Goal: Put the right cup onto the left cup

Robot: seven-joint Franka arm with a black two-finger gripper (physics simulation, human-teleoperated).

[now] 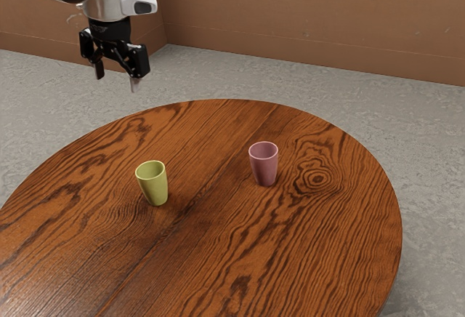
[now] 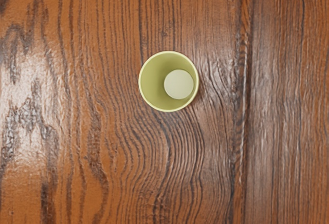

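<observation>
Green cup (image 2: 168, 81) stands upright below my spread, empty end effector (image 1: 117, 83). I'd judge the reach to it mostly downward; the pink cup (image 1: 264, 166) stands farther out

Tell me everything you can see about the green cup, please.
The green cup is yellowish green, with a round open mouth, a slightly paler rim and sides tapering to a narrower base; no handle shows. It looks smooth, perhaps ceramic or plastic. It stands upright and looks empty, its pale round floor visible inside. It rests on the wooden table, toward the exterior view's left from the pink cup, apart from it. Only the table touches it.
</observation>
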